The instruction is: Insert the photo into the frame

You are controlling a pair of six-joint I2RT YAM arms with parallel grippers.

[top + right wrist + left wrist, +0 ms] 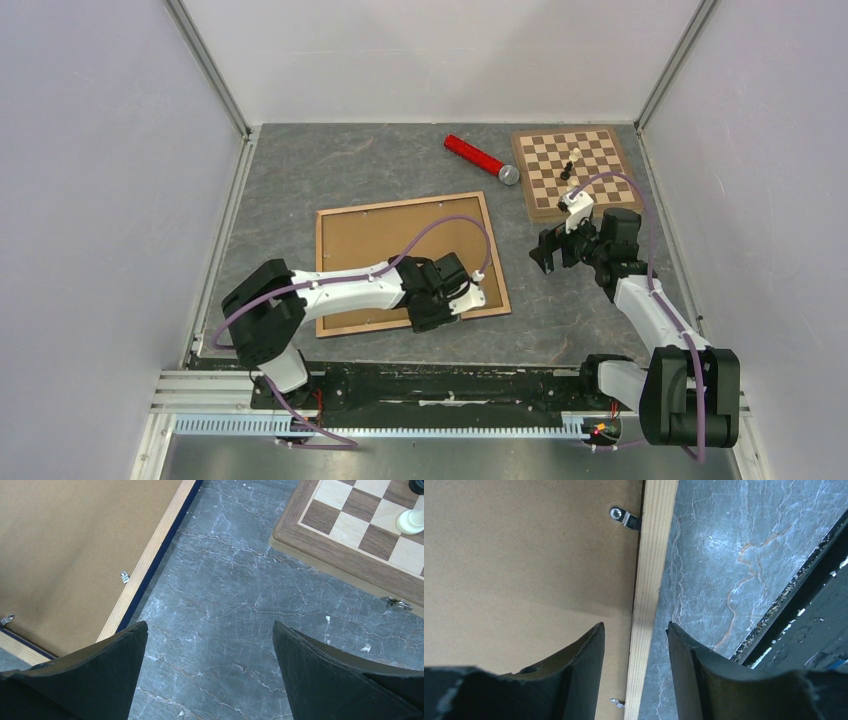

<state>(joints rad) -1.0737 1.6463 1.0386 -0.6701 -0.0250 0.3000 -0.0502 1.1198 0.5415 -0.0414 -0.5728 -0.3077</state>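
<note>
Okay, the frame [321,270] lies flat on the grey surface [300,170], left of centre and closer to the near edge, turned a little off square. Light wood side is up, and a dark blue strip shows along its outer edge in the right wrist view. A brown backing panel [370,240] sits inside it, with small metal clips [624,517] at the rail.

The left end effector [634,627] is at the frame's near rail. Its jaws are partly apart and straddle the wooden rail, one finger over the panel and the other over bare surface. A gap shows on both sides of the rail, so it is not clamped.

The right end effector [210,630] is spread wide with nothing in it. It hangs over bare surface between the frame's right edge and the chessboard [590,150].

The chessboard sits in the far right corner, with a dark piece [568,170] and a white piece [412,520] on it. A red cylinder [478,157] with a grey round end lies just left of the board, near the far edge.
</note>
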